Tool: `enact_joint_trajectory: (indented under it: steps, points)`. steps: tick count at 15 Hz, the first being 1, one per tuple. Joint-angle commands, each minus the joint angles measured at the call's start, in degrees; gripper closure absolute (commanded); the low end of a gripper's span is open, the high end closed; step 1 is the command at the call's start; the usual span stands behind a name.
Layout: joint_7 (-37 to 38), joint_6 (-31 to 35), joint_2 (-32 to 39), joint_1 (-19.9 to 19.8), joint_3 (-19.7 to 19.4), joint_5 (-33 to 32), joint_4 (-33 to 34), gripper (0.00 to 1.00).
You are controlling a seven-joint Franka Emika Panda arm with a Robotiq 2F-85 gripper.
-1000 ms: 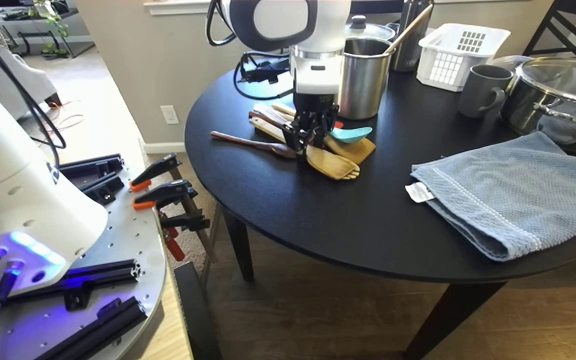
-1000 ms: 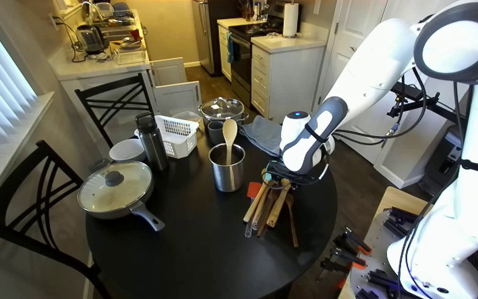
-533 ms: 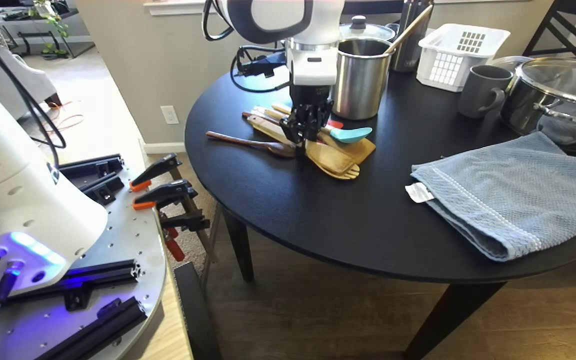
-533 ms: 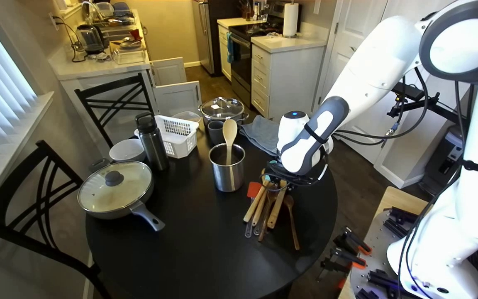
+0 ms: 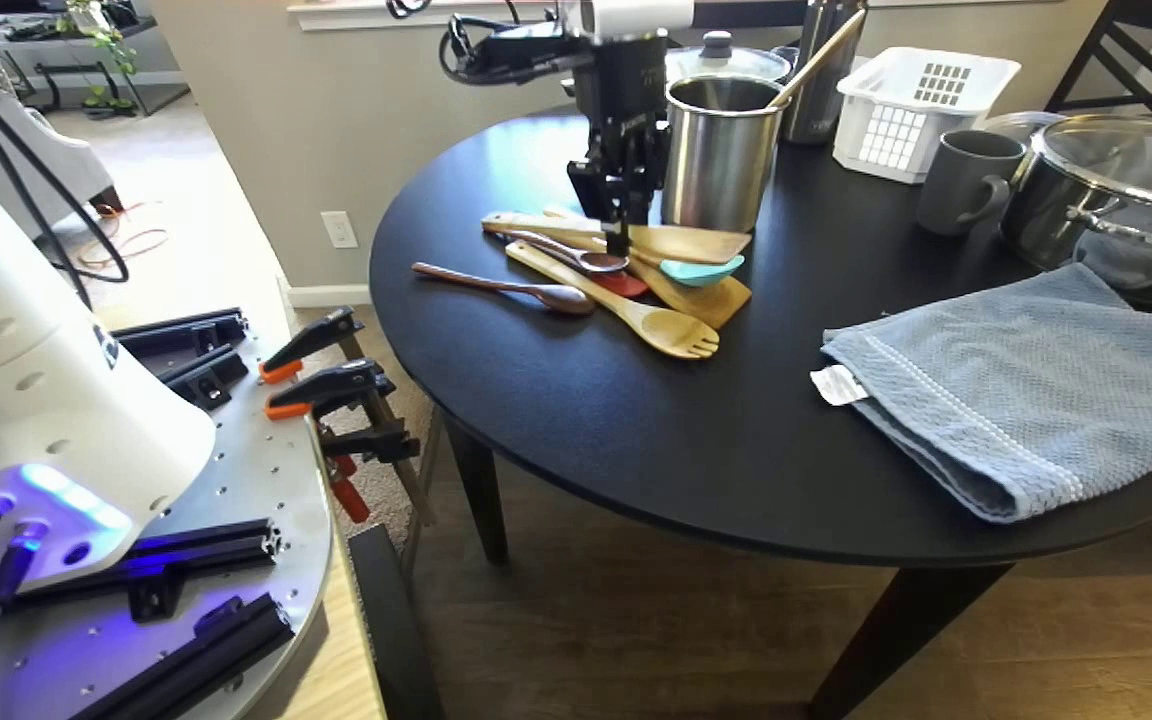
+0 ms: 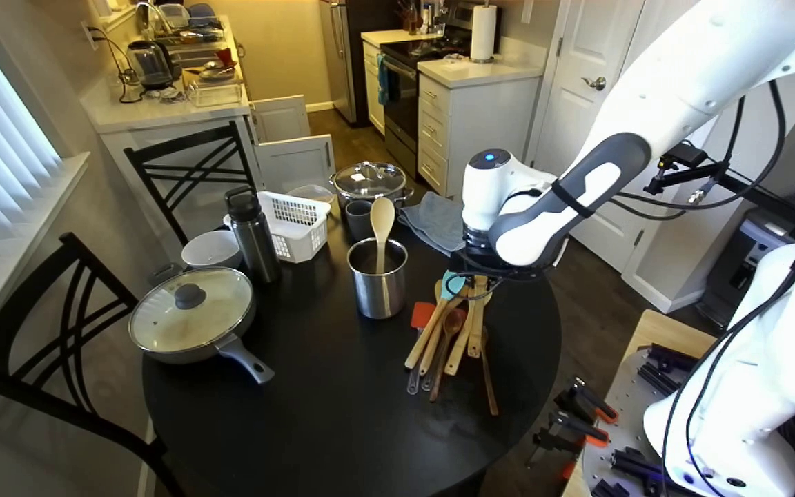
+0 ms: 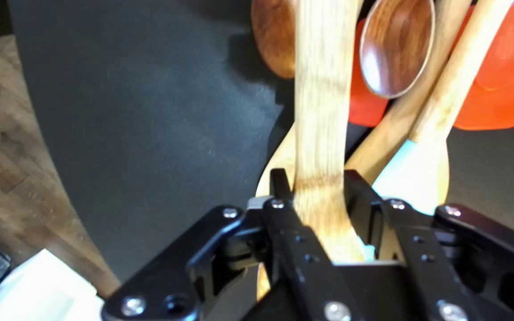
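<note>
Over the blk table (image 5: 716,430) I see gripper (image 7: 316,183) pinching wooden spatula (image 7: 322,98) nr its blade, w/ other utensils (image 6: 447,336) below.

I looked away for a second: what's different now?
The tool has risen from the utensil pile with a wooden spatula gripped in its jaws; the pile shifted slightly. The tall pot, towel and mug stayed put.

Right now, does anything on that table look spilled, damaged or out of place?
Nothing looks spilled or damaged. The utensil pile looks untidy, overlapping at different angles, with one brown spoon off to its side. The fingers grip a spatula over the pile.
</note>
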Motion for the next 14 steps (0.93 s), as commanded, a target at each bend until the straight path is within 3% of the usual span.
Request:
enact_joint_trajectory:
  steps: [1,7,14]
  points:
    - [9.4,-6.6,-10.3,-2.5,2.6,-12.2,-2.3,0.91]
    - [24.8,-7.2,-14.9,-8.1,11.4,-26.0,-1.2,0.91]
    - [43.4,-8.9,-18.5,-8.3,17.7,-45.3,3.9,0.91]
